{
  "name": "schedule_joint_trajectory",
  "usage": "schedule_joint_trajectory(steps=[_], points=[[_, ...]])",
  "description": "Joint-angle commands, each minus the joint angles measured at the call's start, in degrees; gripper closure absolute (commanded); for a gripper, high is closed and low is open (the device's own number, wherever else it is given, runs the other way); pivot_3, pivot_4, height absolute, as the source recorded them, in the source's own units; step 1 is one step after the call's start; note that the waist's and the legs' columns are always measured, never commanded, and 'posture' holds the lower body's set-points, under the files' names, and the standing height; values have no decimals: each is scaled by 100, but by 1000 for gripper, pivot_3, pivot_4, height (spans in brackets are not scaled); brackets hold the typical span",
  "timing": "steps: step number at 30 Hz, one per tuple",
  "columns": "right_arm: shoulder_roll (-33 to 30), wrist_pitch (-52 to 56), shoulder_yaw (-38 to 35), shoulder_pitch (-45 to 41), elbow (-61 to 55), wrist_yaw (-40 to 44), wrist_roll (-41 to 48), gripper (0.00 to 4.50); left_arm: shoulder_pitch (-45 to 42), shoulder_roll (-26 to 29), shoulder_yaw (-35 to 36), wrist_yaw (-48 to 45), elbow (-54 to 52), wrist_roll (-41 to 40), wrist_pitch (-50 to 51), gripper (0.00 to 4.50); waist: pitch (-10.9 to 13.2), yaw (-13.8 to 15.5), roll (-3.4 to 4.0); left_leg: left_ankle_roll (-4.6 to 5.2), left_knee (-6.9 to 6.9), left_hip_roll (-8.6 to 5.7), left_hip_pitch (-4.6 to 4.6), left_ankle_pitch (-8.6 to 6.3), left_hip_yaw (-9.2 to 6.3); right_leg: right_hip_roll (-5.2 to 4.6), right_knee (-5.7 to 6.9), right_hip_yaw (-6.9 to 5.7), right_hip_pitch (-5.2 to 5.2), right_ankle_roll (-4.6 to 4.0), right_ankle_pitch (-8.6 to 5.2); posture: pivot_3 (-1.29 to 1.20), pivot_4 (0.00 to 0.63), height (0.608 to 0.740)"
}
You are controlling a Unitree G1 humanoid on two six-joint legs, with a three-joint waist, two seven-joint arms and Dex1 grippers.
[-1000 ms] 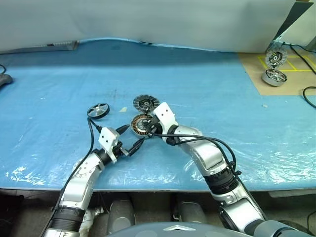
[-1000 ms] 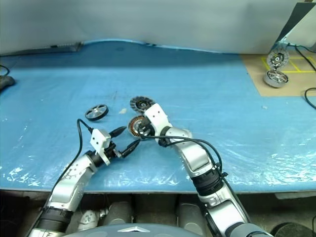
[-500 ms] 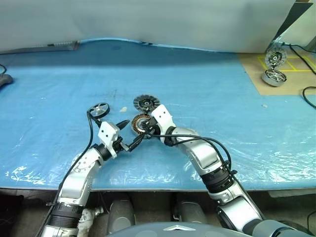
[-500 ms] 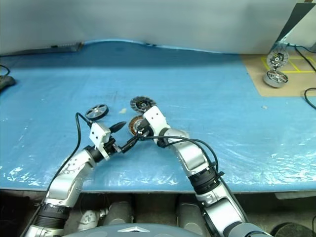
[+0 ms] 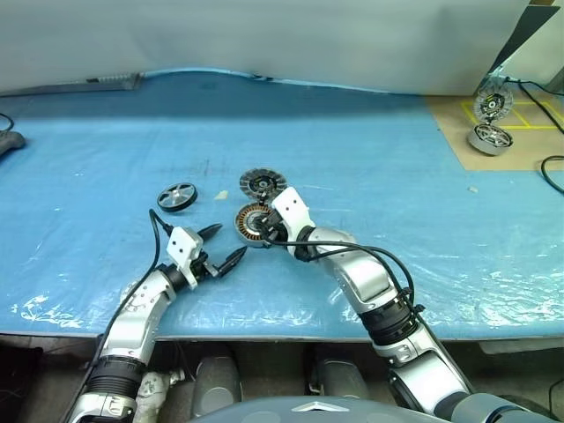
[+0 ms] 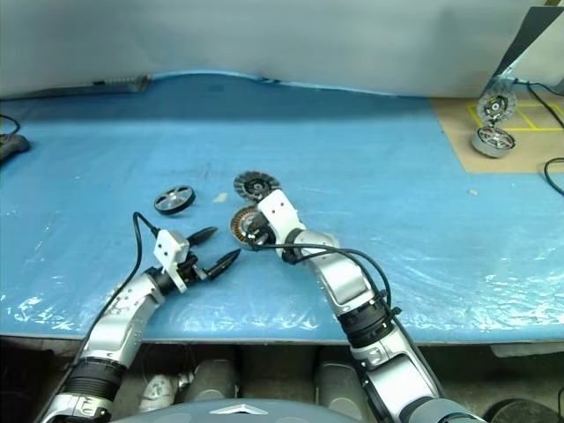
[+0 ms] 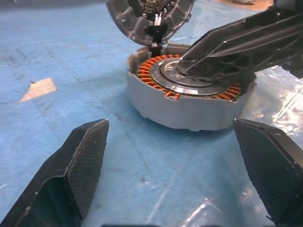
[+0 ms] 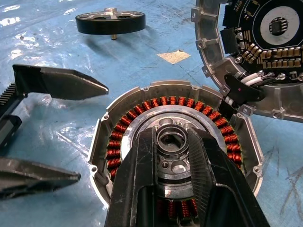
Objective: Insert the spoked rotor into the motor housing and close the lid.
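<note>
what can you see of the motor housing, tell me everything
The motor housing is a squat round grey metal cup standing upright on the blue sheet, open at the top. Inside runs a ring of copper-orange windings around a silvery plate with a dark central hub. The lid stands tilted open at its far edge, joined by short wires. The right tool rests on its centre, fingers nearly shut either side of the hub. The open left tool hovers beside it, apart.
</note>
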Motion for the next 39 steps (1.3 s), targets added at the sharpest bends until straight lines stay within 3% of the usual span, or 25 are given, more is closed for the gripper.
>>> schedule_joint_trajectory(steps=[1,8,16,19,27,39], points=[[33,28,0,56,19,-1,-28,3599,56,8,67,-58,-226,-84,-52,0,0,-1,0,0,0,0,0,0,0,0,0,0,0,-1,-1,0,150,740],[-9,213,-91,39,-321,33,47,1183,98,-3,68,-58,-274,-90,-28,0,0,6,0,0,0,0,0,0,0,0,1,0,0,-7,-4,0,150,740],[-239,1265,-465,-17,-1830,101,485,1183,156,30,76,83,-794,-150,366,0,0,14,0,0,-2,1,-4,0,-2,1,-1,-2,-2,3,2,0,150,740],[-267,1434,-480,-18,-1904,23,486,1801,187,14,64,108,-842,-141,401,0,0,-1,-1,0,-2,1,-2,0,-2,1,-1,-2,-1,3,1,0,150,740],[-130,1012,-265,-87,-1176,-148,286,4491,155,-30,37,56,-508,-69,183,0,0,2,0,0,0,0,-2,0,-2,0,-1,-2,-1,0,0,0,150,740],[74,404,-83,-251,-235,-96,159,4491,378,65,61,185,-1043,-146,406,0,0,0,0,0,0,0,-5,0,-2,0,-1,-2,-2,1,1,0,150,740]])
